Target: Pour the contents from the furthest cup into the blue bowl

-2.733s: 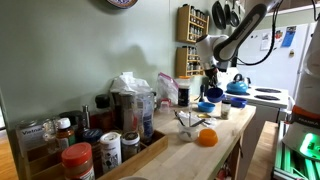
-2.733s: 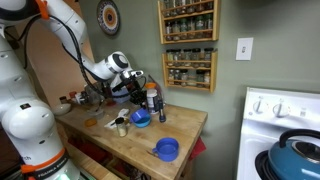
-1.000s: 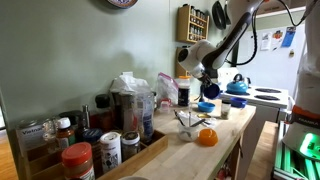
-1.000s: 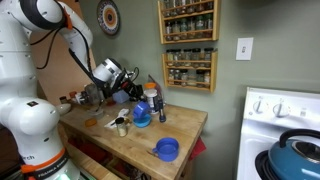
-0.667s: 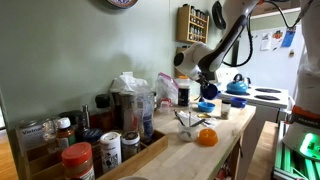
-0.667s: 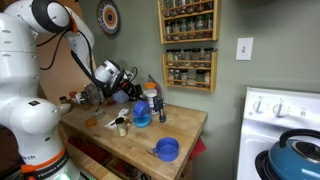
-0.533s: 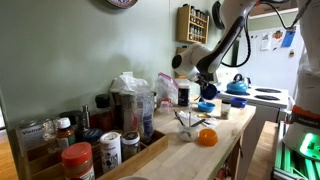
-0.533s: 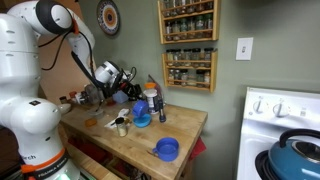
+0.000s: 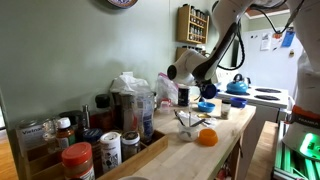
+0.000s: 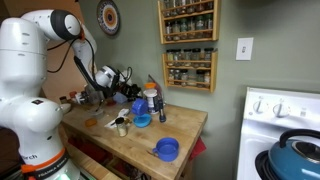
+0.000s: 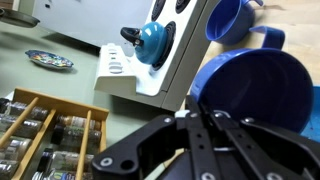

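Here the gripper (image 10: 131, 93) hangs low over the wooden counter (image 10: 186, 127), its fingers (image 11: 150, 145) drawn together; they grip a blue cup. In the wrist view the deep blue cup (image 11: 255, 85) sits in the gripper, and a second blue cup (image 11: 232, 18), this one with a handle, stands beyond it. The blue bowl (image 10: 167, 149) rests close to the gripper, just below the held cup; on the stove (image 10: 285, 108) a blue kettle (image 11: 155, 40) stands.
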### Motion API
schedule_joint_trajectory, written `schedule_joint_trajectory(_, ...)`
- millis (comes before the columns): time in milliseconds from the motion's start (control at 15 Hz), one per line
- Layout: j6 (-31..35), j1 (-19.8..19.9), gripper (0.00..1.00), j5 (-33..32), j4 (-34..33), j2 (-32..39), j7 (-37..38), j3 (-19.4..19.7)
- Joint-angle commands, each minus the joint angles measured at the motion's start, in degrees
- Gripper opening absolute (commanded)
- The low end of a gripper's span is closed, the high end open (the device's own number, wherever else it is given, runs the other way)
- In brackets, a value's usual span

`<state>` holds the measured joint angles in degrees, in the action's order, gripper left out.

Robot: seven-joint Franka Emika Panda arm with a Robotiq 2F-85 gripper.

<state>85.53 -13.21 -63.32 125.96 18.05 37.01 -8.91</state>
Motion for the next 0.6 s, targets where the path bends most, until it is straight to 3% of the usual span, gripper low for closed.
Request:
schedule_joint_trajectory(0,-4.8,-0.9,0.01,-2.3,-1.7,2.5,1.1,-0.1)
schedule_joint_trajectory(533,-10.1,-0.6,0.01,-6.5,-3.0,5.7,1.6,0.5)
